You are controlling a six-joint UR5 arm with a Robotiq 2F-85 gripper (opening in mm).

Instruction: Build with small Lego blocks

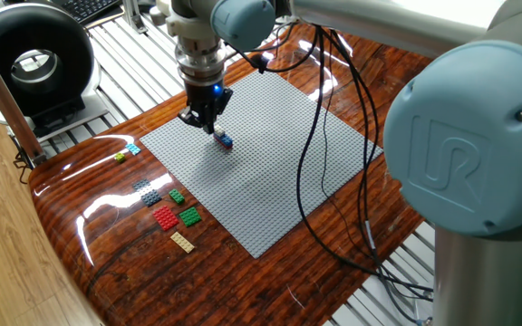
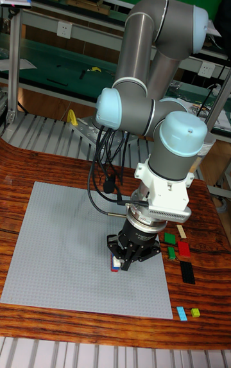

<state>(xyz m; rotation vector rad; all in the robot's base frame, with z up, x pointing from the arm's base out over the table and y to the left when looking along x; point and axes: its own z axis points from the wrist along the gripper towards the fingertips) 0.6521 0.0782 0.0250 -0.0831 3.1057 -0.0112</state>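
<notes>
You are looking at a robotics lab or workshop bench, not a home. The glossy wood-grain table [image 1: 270,272] sits on a frame of slotted aluminium rails [image 1: 143,54], and loose black cables [image 1: 333,136] trail across it from the grey-and-blue industrial arm [image 2: 160,117]. At one corner you have a black ring-shaped device [image 1: 30,59] on a stand and the edge of a keyboard [image 1: 93,7]. In the tall fixed view, behind the arm, you can see metal-framed workbenches topped with green mats [image 2: 58,63], wall sockets [image 2: 63,29] below a green board, and small tools scattered on the mat.
</notes>
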